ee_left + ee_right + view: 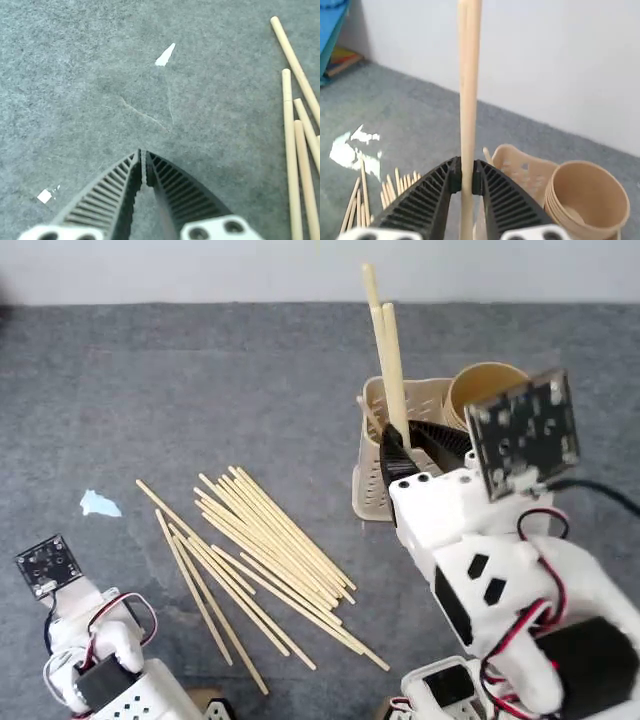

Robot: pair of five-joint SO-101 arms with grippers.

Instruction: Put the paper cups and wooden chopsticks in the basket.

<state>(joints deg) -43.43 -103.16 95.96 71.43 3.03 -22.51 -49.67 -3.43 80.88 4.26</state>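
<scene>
At the far left, the left gripper [144, 172] is being held fully closed, with nothing between its fingers, just above the grey surface [250, 370]. A small white paper scrap [100, 504] is being seen near it. In the middle, many loose chopsticks [265, 550] are being carried by the surface in a slanted pile. To the right, two held chopsticks [385, 360] are being pinched upright by the right gripper [466, 177], closed on them, over the basket [368, 485]. The paper cups [485, 390] are being shown stacked at the basket's right edge; whether inside or beside it cannot be told.
</scene>
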